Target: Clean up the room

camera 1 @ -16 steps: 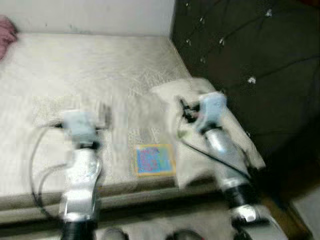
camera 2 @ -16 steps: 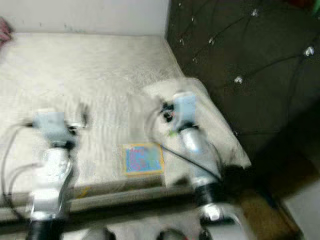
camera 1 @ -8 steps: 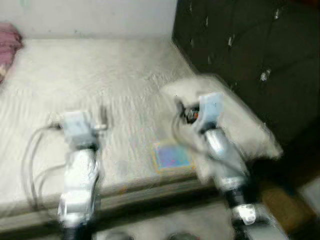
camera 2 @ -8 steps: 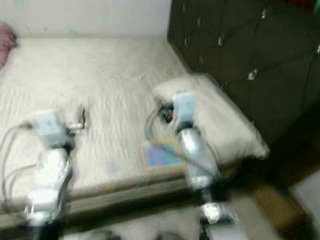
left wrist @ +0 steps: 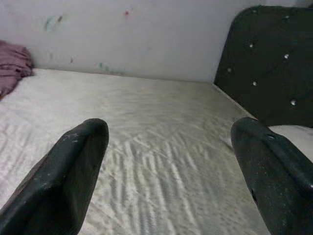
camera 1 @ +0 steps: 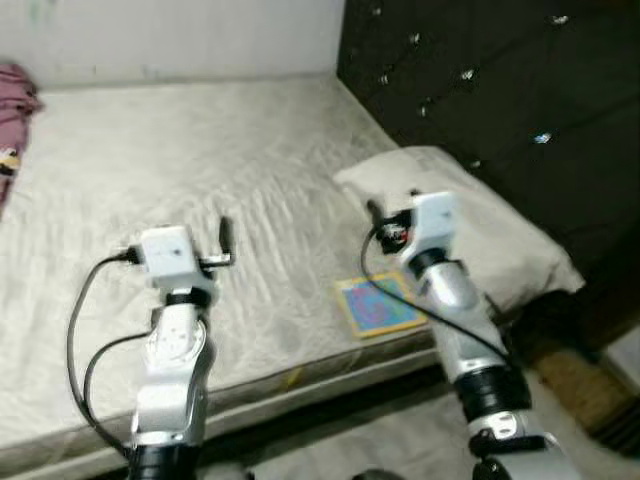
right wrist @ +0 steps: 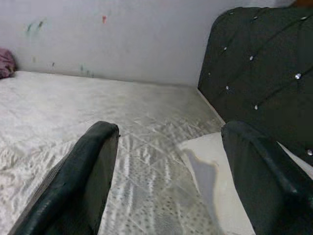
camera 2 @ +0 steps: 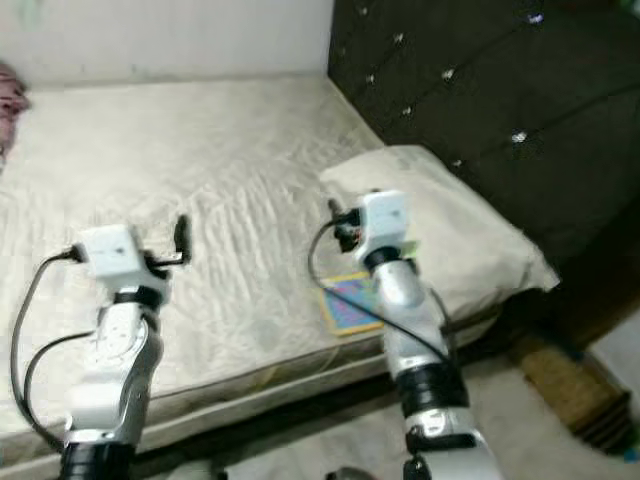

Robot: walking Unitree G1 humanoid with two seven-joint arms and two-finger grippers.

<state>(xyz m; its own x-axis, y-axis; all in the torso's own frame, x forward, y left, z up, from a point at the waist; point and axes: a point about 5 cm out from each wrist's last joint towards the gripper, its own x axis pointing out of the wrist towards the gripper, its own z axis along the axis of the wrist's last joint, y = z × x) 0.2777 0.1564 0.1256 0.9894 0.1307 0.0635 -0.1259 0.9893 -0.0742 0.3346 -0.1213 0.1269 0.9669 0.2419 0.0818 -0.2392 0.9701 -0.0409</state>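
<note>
You have a flat square book with a yellow border and blue-pink cover (camera 1: 378, 305) lying at the near edge of the quilted cream bed (camera 1: 200, 170), just beside the cream pillow (camera 1: 500, 235) at the headboard end. It looks thin, light and fairly stiff, though it is small here; slide it past the bed's edge and pinch one side. Your left hand (left wrist: 168, 166) and right hand (right wrist: 166, 169) both hover spread wide, holding nothing. The wrist views add the stained wall (right wrist: 112, 34); the head views alone show the book.
</note>
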